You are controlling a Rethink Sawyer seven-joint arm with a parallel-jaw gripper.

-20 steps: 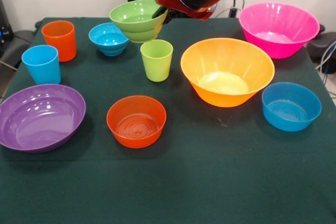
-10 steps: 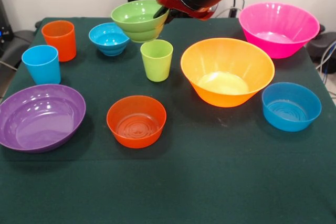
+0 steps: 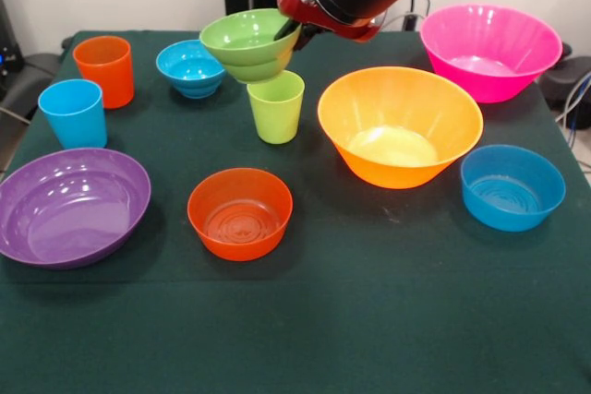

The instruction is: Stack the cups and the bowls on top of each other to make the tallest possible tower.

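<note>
Placing step in hand. Hand (image 3: 288,29) clamped on rim of small green bowl (image 3: 247,43), held tilted, just above and slightly off-centre from lime green cup (image 3: 275,106) on counter (image 3: 369,302). Next: centre, level, lower.

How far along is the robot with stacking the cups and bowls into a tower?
Nothing is stacked yet. In hand: the gripper holds the small green bowl by its rim, tilted in the air above the lime green cup. Left: the other cups and bowls all sit apart on the table.
</note>
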